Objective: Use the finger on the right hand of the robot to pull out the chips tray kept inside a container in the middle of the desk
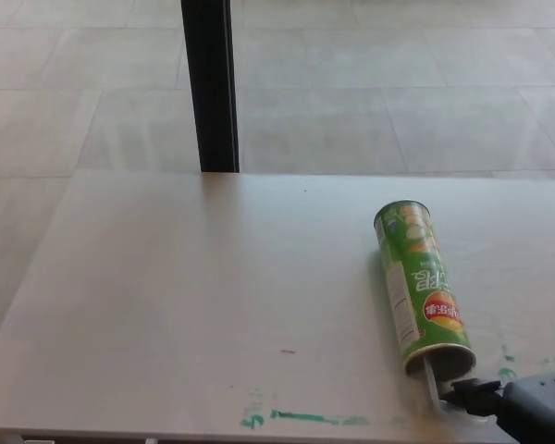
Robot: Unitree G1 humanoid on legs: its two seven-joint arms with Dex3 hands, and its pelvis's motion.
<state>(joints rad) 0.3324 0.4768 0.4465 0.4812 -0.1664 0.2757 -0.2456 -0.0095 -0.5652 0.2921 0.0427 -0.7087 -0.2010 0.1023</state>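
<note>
A green chips can [419, 282] lies on its side on the right part of the white desk [213, 296], its open mouth facing me. A thin clear edge of the tray [433, 381] sticks out of the mouth on the left side; the rest of the tray is too faint to make out. My right hand [527, 412] comes in at the bottom right corner, low over the desk. Its black front end sits just below the can's mouth, beside the tray edge. Most of the hand is cut off by the picture edge. My left hand does not show.
Green marker smears [305, 417] run along the desk's near edge, with a few more by the hand. A black post [211, 83] stands behind the desk's far edge. Tiled floor lies beyond.
</note>
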